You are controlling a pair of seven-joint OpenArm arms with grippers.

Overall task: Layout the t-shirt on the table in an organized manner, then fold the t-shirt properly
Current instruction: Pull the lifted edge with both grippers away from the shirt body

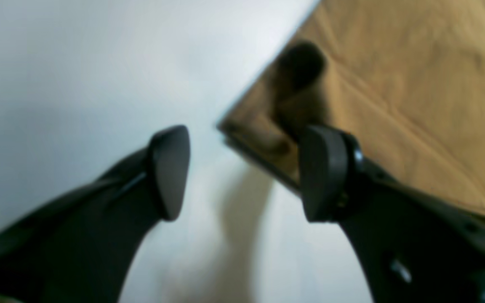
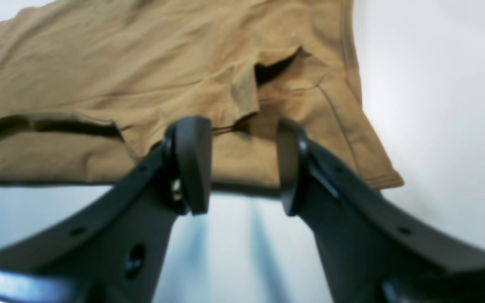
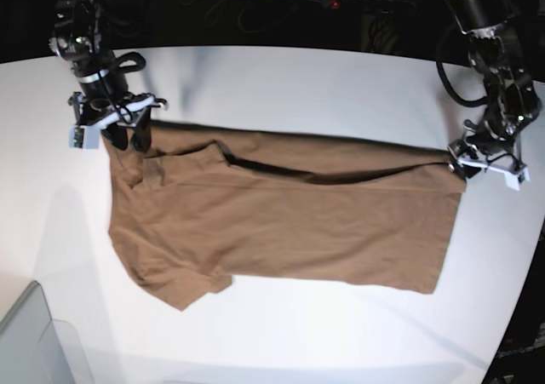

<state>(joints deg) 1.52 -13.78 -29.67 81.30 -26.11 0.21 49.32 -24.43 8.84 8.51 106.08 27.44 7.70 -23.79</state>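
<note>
My left hand point(image 1: 242, 172) stands open with nothing between its pads, poised over the bottom corner of the t-shirt point(image 1: 394, 84): one pad hangs above bare counter point(image 1: 78, 63), the other above the cloth just inside the hem. My right hand point(image 2: 242, 166) is likewise open and empty, straddling the folded edge near the sleeve and shoulder, where a dark gap shows between the layers.

The brown t-shirt point(image 3: 281, 218) lies spread across the white counter point(image 3: 298, 86), its far long edge already turned over onto the body, one sleeve sticking out toward the near side. A clear bin point(image 3: 34, 341) sits at the counter's corner, well apart.

As I judge it, the step is to take both ends of that far edge for another fold. To do it well I should lower each hand until one pad slides under every layer, close on hem and shoulder together, then lift evenly so the cloth stays taut between us. The risk is pinching only the top layer and dragging wrinkles in.
</note>
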